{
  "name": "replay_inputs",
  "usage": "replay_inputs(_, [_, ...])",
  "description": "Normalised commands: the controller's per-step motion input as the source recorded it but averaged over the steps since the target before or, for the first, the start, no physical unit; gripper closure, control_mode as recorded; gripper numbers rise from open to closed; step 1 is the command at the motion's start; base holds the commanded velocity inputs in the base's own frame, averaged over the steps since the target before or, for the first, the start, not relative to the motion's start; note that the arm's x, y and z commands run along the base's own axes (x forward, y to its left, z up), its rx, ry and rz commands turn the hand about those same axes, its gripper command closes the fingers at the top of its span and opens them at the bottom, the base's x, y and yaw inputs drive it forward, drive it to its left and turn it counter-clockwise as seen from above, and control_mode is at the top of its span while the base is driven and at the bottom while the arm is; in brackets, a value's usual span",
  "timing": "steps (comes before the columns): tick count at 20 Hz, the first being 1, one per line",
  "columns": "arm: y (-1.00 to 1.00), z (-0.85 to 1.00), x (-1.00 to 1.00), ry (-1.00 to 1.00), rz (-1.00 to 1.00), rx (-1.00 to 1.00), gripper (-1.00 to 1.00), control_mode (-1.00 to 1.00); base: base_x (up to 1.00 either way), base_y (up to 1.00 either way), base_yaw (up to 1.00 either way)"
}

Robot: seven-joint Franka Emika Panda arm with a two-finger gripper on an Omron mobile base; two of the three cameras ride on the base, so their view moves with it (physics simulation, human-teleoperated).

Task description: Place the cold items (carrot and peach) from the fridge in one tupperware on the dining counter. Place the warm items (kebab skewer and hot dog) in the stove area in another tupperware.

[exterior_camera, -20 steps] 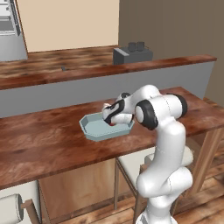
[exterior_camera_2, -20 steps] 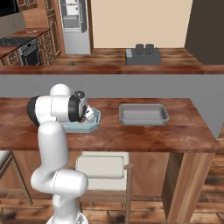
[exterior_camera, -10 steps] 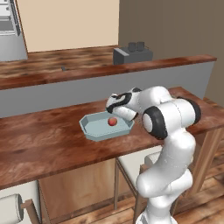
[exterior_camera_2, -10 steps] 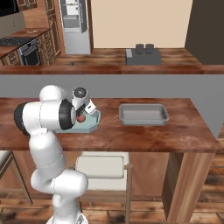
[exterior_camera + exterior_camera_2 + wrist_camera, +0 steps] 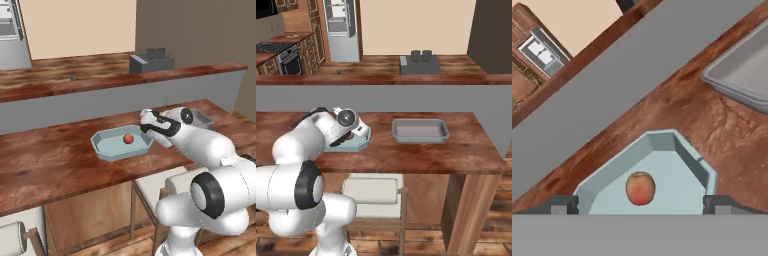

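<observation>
Peach [image 5: 640, 188] down and lying loose on the floor of the pale blue tupperware [image 5: 106, 148], a little toward the far side, touching none of the walls as seen from the hand view. Gripper [image 5: 640, 205] spread wide, nothing between the fingertips [image 5: 562, 204], poised just above the near rim with the fruit framed between the two tips. Blue tupperware sitting on the dining counter [image 5: 45, 160], near its middle, with the grey tupperware [image 5: 420, 130] well apart along the same wooden top and holding nothing visible. Judging by this, cold half only part done: one of two items in, carrot not seen anywhere here, so presumably waiting at the fridge [image 5: 340, 22] far back across the kitchen. For the step in hand, best to lift straight up and clear of the rim before swinging, jaws left wide so no tip clips the peach or drags the light container across the wood. No sideways sweep while low: round fruit, shallow walls, easy to set rolling or tip out. Once clear, tuck the arm before driving, since the elbow bulks large over the counter edge in both base views and could catch it. Worth remembering for the return: blue one for cold, grey one for the skewer and hot dog, no mixing. Dark box [image 5: 151, 61] on the rear counter no concern for this move.
</observation>
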Motion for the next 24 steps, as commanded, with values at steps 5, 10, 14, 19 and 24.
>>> replay_inputs(5, [0.00,1.00,-1.00,-0.09,0.10,-0.17,-1.00,-1.00,0.00,0.00,0.00])
replay_inputs(10, [0.01,1.00,-1.00,0.01,0.07,-0.25,-1.00,-1.00,0.00,0.00,0.00])
replay_inputs(14, [0.01,1.00,-1.00,0.15,0.09,-0.33,-1.00,-1.00,0.00,0.00,0.00])
replay_inputs(19, [0.00,0.76,-0.99,0.27,0.11,-0.34,-1.00,-1.00,0.00,0.00,0.00])
replay_inputs(24, [-0.41,-0.29,-0.79,0.28,0.00,-0.10,-1.00,-1.00,0.00,0.00,0.00])
